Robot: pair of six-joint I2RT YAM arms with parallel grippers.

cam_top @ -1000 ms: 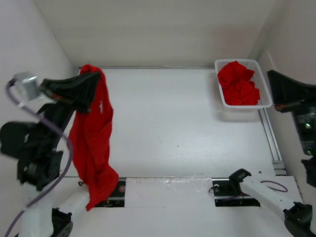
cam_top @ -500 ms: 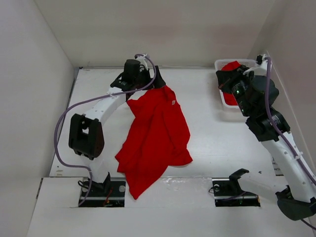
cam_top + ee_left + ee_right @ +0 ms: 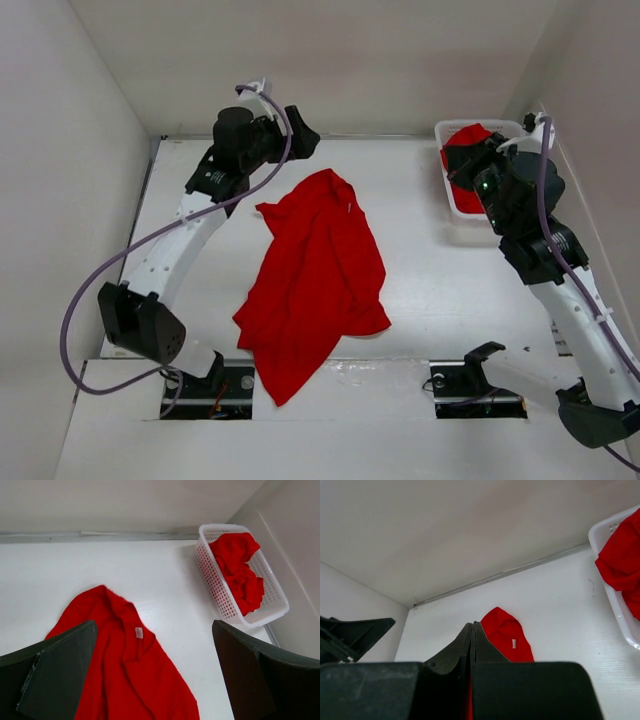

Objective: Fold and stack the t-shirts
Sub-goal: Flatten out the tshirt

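You see one soft, creased red t-shirt [image 3: 315, 280] lying crumpled on the smooth white table [image 3: 450, 300], free of the left gripper [image 3: 303, 133], whose fingers stand wide apart. The right gripper [image 3: 471, 635] is pinched closed, empty. More red t-shirts [image 3: 237, 570] sit bunched in the white mesh basket [image 3: 212, 580].
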